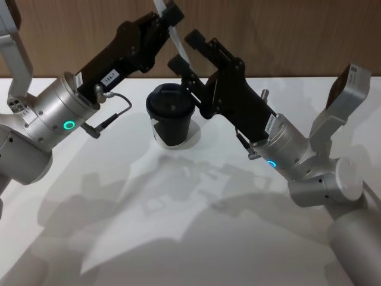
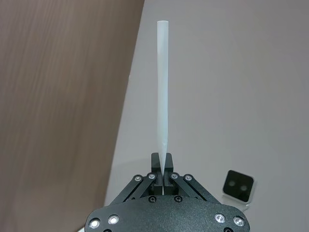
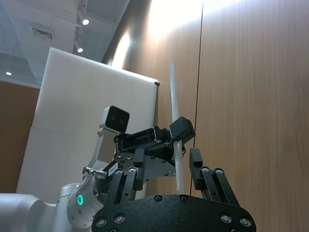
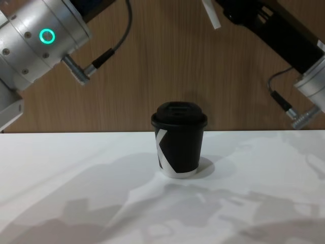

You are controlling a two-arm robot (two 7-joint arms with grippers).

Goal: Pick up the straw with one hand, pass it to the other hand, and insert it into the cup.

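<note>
Left pincer [image 1: 168, 16]: white label [image 1: 110, 76] on its body, characters too small to read with any certainty. Clamped shut on the straw [image 1: 178, 43], held high over the cup [image 1: 171, 119], well clear of the lid. Straw tilted. Its top is cut by the head view's edge; in the chest view its lower tip pokes in at the top.

Cup upright on the table [image 1: 178, 238], lid on, white angular mark [image 4: 161, 145] on its side, no readable writing.

Right pincer [image 1: 188, 52]: second label [image 1: 269, 123], unreadable. Fingers spread, one each side of the straw's lower part; contact cannot be made out.
</note>
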